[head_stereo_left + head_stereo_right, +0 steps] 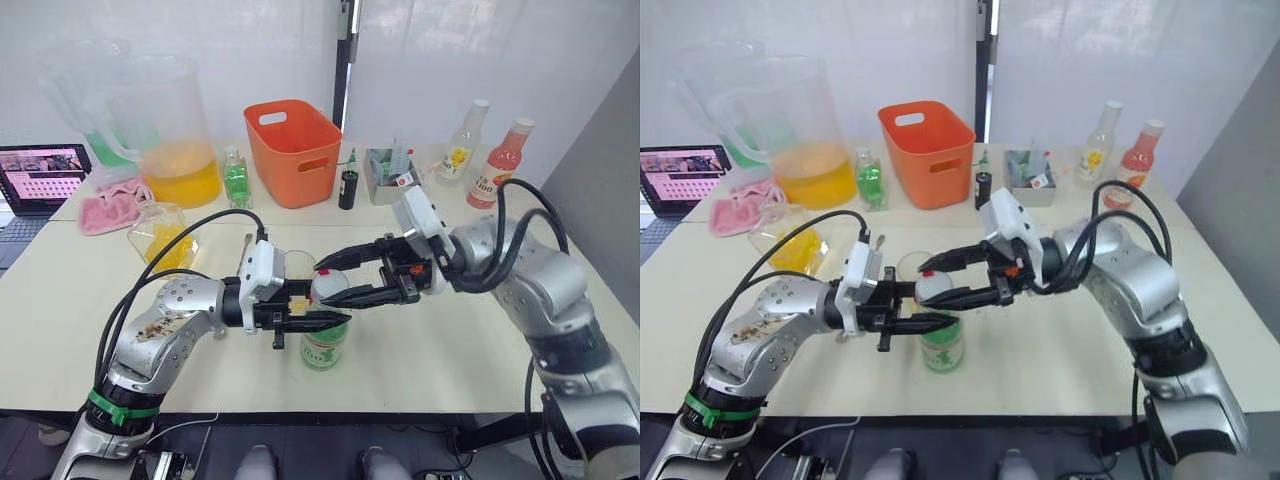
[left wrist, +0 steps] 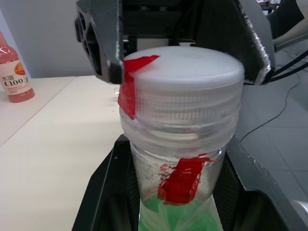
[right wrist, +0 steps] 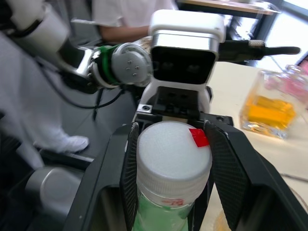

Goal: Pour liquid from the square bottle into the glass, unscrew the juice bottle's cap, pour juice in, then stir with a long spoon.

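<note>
The table [image 1: 450, 350] is a pale cream top running wall to wall under a white wall, with a grey partition off on the robot's right. At the far left stands a big clear pitcher [image 1: 170, 130] with orange liquid in the bottom, a laptop [image 1: 40, 178] with its screen lit beside it, and a pink cloth [image 1: 108, 210] in front. An orange plastic bin [image 1: 292, 150] stands near the middle of the back row.

The only readable writing is on the pink-liquid bottle [image 2: 14, 72] at the far right, which says "C100" in the left wrist view. Next to it is a clear bottle [image 1: 462, 140] with a yellow label whose text is too small to read.

The juice bottle [image 1: 325, 340] stands upright near the front middle of the table, long axis vertical, cap up, pale green juice [image 2: 178, 219] showing below the neck. The left gripper [image 1: 312, 320] is pinched on the bottle just under the cap, fingers coming in from the robot's left. The right gripper [image 1: 335, 279] comes in from the right with its two fingers around the cap [image 3: 173, 154], one on each side, close to the ribbed edge or touching it. The cap is white with a red tape mark, and there's another red strip on the neck.

The glass [image 1: 298, 264] is just behind the bottle, partly hidden by the grippers. The square bottle [image 1: 163, 236], with its yellow contents, sits upright well off to the left, near the pink cloth.
</note>
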Controlling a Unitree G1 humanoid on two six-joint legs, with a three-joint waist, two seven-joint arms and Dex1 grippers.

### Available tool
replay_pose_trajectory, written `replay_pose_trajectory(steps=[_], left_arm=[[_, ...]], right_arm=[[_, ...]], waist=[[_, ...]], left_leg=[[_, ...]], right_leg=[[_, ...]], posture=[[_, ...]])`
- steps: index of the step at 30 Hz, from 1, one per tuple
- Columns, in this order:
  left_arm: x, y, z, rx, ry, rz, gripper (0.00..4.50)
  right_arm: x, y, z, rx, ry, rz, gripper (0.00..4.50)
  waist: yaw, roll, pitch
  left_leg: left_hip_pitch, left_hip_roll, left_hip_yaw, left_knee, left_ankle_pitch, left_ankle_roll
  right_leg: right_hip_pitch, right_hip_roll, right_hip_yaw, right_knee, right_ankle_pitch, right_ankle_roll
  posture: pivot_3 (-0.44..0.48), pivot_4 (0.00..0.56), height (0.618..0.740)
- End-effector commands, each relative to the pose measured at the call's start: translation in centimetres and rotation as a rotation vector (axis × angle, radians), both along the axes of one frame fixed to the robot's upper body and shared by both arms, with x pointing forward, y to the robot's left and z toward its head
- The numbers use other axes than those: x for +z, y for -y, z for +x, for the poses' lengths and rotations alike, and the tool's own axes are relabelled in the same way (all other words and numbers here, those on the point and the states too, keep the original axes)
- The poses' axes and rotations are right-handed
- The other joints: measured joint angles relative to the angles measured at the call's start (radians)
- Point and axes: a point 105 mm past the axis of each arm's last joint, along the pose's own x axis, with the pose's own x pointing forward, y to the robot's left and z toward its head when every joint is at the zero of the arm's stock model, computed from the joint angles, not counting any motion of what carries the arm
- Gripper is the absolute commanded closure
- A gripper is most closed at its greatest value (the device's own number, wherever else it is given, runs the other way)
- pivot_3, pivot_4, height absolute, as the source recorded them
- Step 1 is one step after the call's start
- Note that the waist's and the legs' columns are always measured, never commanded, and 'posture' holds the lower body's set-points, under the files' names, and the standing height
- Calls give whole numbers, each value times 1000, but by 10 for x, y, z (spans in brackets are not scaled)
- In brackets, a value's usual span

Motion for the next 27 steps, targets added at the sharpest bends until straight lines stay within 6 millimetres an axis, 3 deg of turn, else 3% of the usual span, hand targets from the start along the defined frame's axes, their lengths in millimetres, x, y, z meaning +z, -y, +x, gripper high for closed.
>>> replay_pose_trajectory(steps=[1, 7, 9, 14, 15, 20, 27], left_arm=[[-24, -7, 0, 22, -106, 40, 3082], [-30, -11, -2, 31, -112, 42, 3083], [-31, -11, -2, 31, -112, 42, 3083], [-31, -8, -5, 20, -114, 35, 3083], [-30, -8, -5, 19, -114, 30, 3083], [-28, -5, -6, 8, -118, 23, 3091], [-23, 4, -1, -15, -122, 23, 3091]], right_arm=[[-19, 4, 8, 62, 9, -120, 2850], [-1, 0, 11, 120, 8, -126, 2850], [3, 0, 10, 124, 12, -117, 1804], [16, 7, 7, 28, -60, 1, 120], [16, 10, 6, 7, -72, 20, 0], [22, 20, -2, -186, -114, 169, 0], [14, 14, -23, -403, -154, 268, 0]], waist=[[0, 0, 0], [0, 0, -1], [0, 0, -1], [2, 0, -1], [2, 0, -1], [3, 0, -1], [6, 0, -1]], left_leg=[[0, 0, 0, 0, 0, 0], [1, 0, 0, -1, 0, 0], [1, 0, 0, -1, 0, 0], [0, 0, 0, -1, 0, 0], [0, 0, 0, -1, 0, 0], [0, 0, 0, -3, 0, 0], [2, 0, 0, -6, 0, 0]], right_leg=[[0, 0, 0, 0, 0, 0], [0, 0, 0, 1, 0, 0], [0, 0, 0, 2, 0, 0], [-1, 0, 0, 2, 0, 0], [-1, 0, 0, 2, 0, 0], [-2, 0, 0, 2, 0, 1], [-1, 0, 0, 2, -1, 2]], posture=[[0, 150, 703], [0, 150, 703], [0, 150, 703], [0, 150, 703], [0, 150, 703], [0, 150, 703], [0, 150, 703]])
